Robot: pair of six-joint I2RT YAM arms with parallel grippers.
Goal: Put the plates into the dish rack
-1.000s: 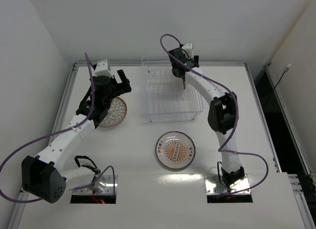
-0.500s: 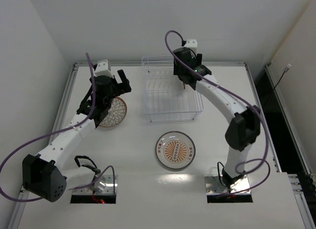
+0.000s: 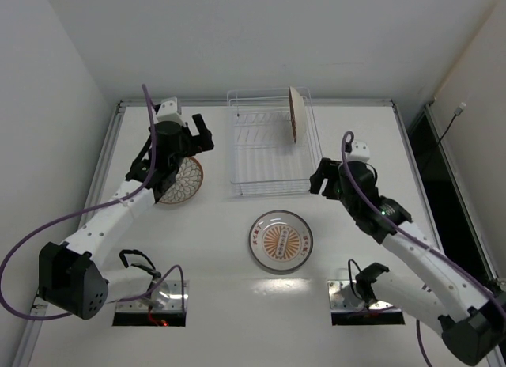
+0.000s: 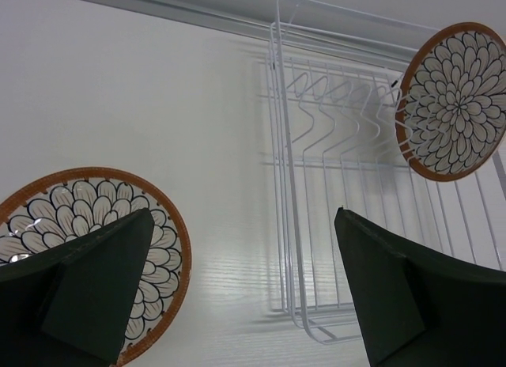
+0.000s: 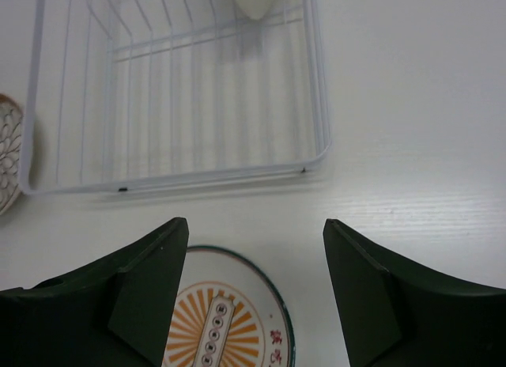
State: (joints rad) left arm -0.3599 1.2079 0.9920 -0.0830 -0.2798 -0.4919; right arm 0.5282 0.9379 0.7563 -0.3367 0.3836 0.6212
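Note:
The white wire dish rack [image 3: 269, 157] stands at the back middle of the table. One petal-faced plate [image 3: 297, 114] stands upright in its far right slots; it also shows in the left wrist view [image 4: 455, 102]. A second petal plate [image 3: 183, 179] lies flat left of the rack. A sunburst plate [image 3: 281, 240] lies flat in front of the rack. My left gripper [image 3: 194, 135] is open and empty, hovering over the flat petal plate [image 4: 79, 205]. My right gripper [image 3: 326, 179] is open and empty above the rack's near right corner, with the sunburst plate [image 5: 229, 319] just below it.
The table's raised metal border [image 3: 118, 106] runs along the back and sides. White walls stand close behind and to the left. Two mounting cutouts [image 3: 150, 308] sit at the near edge by the arm bases.
My right arm has drawn back from the far right of the rack to its near right corner, leaving the plate standing in the slots. The left arm has barely moved.

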